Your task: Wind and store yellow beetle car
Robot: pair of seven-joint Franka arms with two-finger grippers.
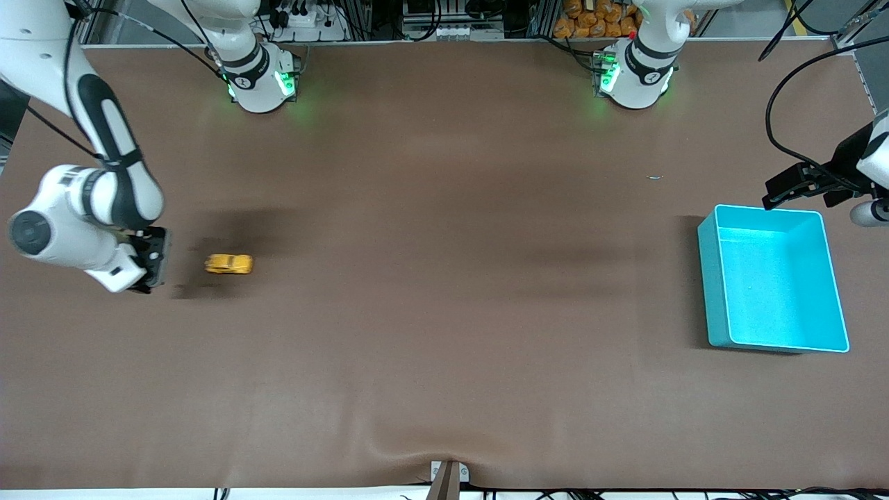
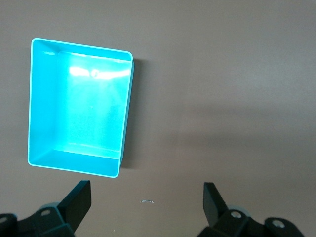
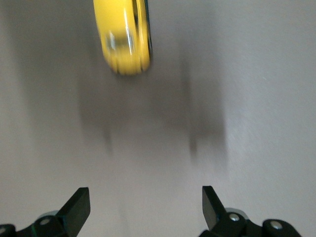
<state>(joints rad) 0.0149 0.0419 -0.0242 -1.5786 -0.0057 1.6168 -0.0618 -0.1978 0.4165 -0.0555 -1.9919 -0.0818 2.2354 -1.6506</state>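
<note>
The yellow beetle car (image 1: pixel 228 264) stands on the brown table toward the right arm's end; it also shows blurred in the right wrist view (image 3: pixel 124 35). My right gripper (image 1: pixel 154 258) is open and empty, just beside the car on the side toward the table's end, apart from it. The turquoise bin (image 1: pixel 772 279) stands empty toward the left arm's end and shows in the left wrist view (image 2: pixel 79 106). My left gripper (image 1: pixel 785 191) is open and empty, up over the table beside the bin's edge nearest the robot bases.
A tiny pale speck (image 1: pixel 655 177) lies on the table between the bin and the left arm's base; it also shows in the left wrist view (image 2: pixel 146 201). A small bracket (image 1: pixel 448 476) sits at the table's front edge.
</note>
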